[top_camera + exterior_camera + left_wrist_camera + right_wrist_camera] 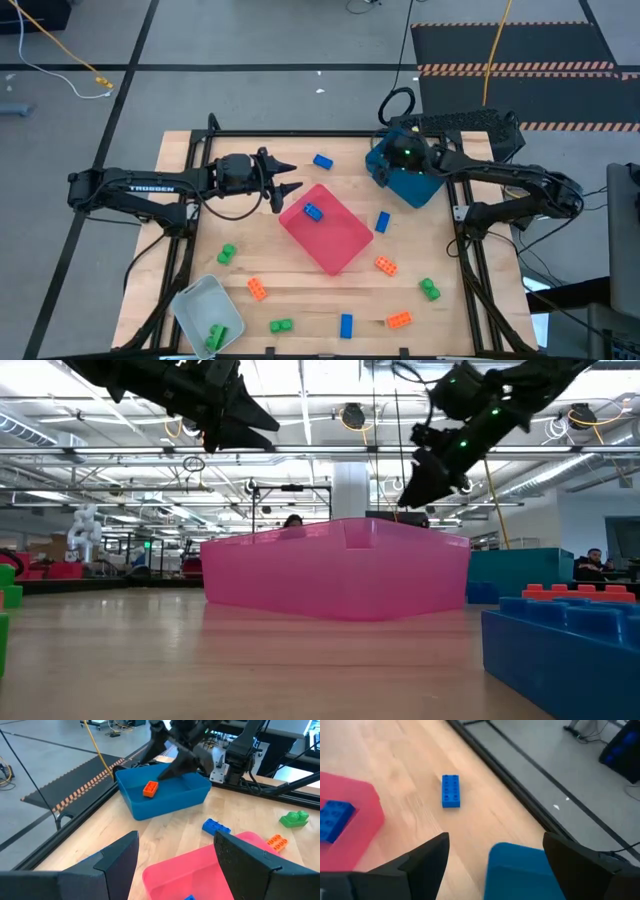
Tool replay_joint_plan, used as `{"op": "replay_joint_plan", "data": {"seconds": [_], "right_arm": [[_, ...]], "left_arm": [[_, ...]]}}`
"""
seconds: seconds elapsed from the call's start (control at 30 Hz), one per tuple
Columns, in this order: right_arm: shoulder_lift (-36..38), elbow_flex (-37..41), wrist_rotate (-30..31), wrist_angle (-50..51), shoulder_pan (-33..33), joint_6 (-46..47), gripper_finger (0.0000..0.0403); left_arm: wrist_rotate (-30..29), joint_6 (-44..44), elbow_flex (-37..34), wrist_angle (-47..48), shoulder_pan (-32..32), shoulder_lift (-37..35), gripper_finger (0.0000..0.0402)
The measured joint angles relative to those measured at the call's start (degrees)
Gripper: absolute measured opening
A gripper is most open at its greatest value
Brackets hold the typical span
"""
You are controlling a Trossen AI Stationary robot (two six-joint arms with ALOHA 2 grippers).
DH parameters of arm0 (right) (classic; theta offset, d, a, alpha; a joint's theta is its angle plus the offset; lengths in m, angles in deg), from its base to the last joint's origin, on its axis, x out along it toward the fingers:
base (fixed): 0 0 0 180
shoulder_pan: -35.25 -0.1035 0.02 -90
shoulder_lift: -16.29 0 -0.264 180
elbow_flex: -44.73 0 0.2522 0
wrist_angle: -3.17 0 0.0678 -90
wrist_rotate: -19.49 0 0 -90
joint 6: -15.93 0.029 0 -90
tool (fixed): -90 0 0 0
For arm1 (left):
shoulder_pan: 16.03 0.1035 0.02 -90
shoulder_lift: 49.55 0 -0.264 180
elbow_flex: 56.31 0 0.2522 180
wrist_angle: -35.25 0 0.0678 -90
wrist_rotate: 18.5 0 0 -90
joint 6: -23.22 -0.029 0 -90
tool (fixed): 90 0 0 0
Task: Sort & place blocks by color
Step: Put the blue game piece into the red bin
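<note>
My left gripper [287, 180] [175, 865] is open and hangs in the air over the far left corner of the pink tray [330, 235], in which one blue block [313, 211] lies. My right gripper [384, 166] [495, 865], also open, hovers above the dark blue tray [412, 183] [165, 800]. That tray holds an orange block [150, 788]. A blue block [322, 160] [451, 791] lies on the table between the two grippers. Other green, blue and orange blocks lie scattered on the wood toward the near edge.
The pale grey tray [205, 310] sits at the near left corner with a green block [216, 337] inside. Loose blocks include a blue one [382, 222], an orange one [385, 265] and a green one [430, 289]. A dark metal frame [300, 134] borders the table.
</note>
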Motion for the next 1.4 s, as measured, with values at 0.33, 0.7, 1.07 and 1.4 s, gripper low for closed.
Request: {"op": "replay_joint_plan", "data": {"seconds": [0.33, 0.7, 1.07, 1.4], "right_arm": [[-19.43, -18.53, -2.07, 4.51, -1.45, -5.71, 0.0313], [-35.28, -34.68, -4.59, 14.58, -2.30, -9.35, 0.0313], [-36.80, -36.83, -4.50, 19.22, -1.98, -12.23, 0.0313], [-35.73, -35.24, -4.38, 41.36, -2.88, -6.87, 0.0313]], "left_arm": [[-0.02, 0.02, 0.00, -0.41, 1.74, -0.01, 0.0257], [0.02, -0.81, 0.00, 2.19, 2.10, 0.00, 0.0257], [0.02, -0.70, 0.00, 2.87, 2.10, -0.01, 0.0257], [0.21, 0.55, 0.00, 4.27, 1.99, 0.00, 0.0257]]}}
